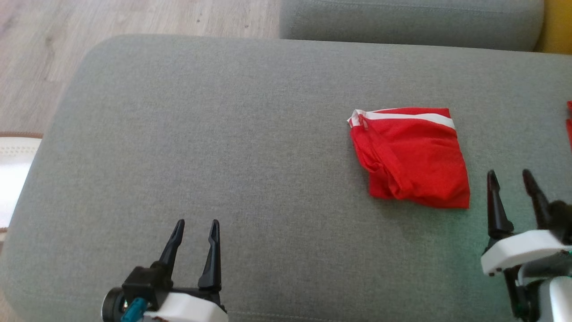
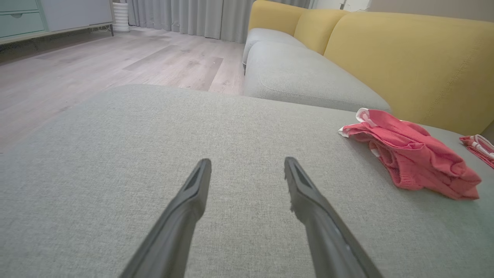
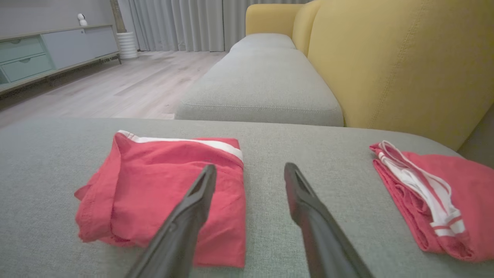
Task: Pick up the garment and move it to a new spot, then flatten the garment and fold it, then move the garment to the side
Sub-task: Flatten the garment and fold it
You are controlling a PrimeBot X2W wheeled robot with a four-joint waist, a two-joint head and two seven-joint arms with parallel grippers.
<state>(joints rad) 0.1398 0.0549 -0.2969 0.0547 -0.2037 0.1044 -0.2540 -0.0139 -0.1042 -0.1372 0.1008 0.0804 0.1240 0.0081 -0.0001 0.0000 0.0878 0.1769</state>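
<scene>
The garment [image 1: 411,156] is a red mesh bundle, folded into a rough square with a white stripe along its far edge. It lies on the grey cushion [image 1: 223,134], right of centre, and shows too in the left wrist view [image 2: 413,154] and the right wrist view [image 3: 162,193]. My right gripper [image 1: 509,172] is open just off the garment's near right corner, nothing between its fingers; in its own view [image 3: 249,166] the left finger overlaps the cloth's right part. My left gripper [image 1: 197,222] stands open over bare cushion at the lower left, well away from the garment [image 2: 247,162].
A second folded red cloth with white trim [image 3: 432,197] lies at the cushion's far right edge [image 1: 569,120]. Another grey seat cushion [image 1: 411,22] sits beyond, with a yellow sofa back [image 3: 397,65] to the right. Wooden floor [image 1: 134,18] lies past the left and far edges.
</scene>
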